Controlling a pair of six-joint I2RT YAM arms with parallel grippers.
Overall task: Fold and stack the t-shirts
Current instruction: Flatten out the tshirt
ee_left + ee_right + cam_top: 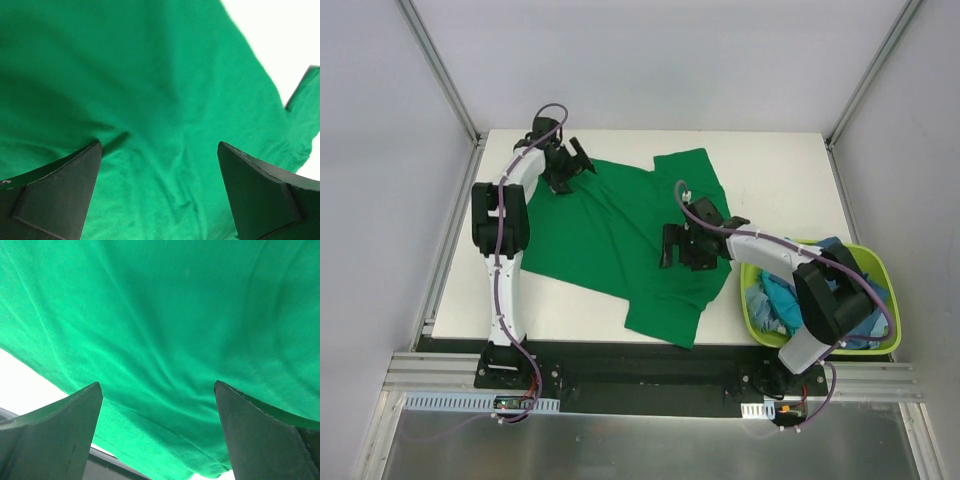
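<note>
The large bright-green cloth t-shirt (600,230) lies spread on the white table (780,190), left jaws and right jaws wide open, empty over it; seemingly pre-fold, so next pinch an edge.

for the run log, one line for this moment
green t-shirt spread out; left hand open, far edge; right hand open, over shirt; blue shirts in basket

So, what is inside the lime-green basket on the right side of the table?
The basket holds crumpled blue and teal cloth, probably more t-shirts. The right arm crosses over its middle, so what lies beneath it cannot be seen.
</note>
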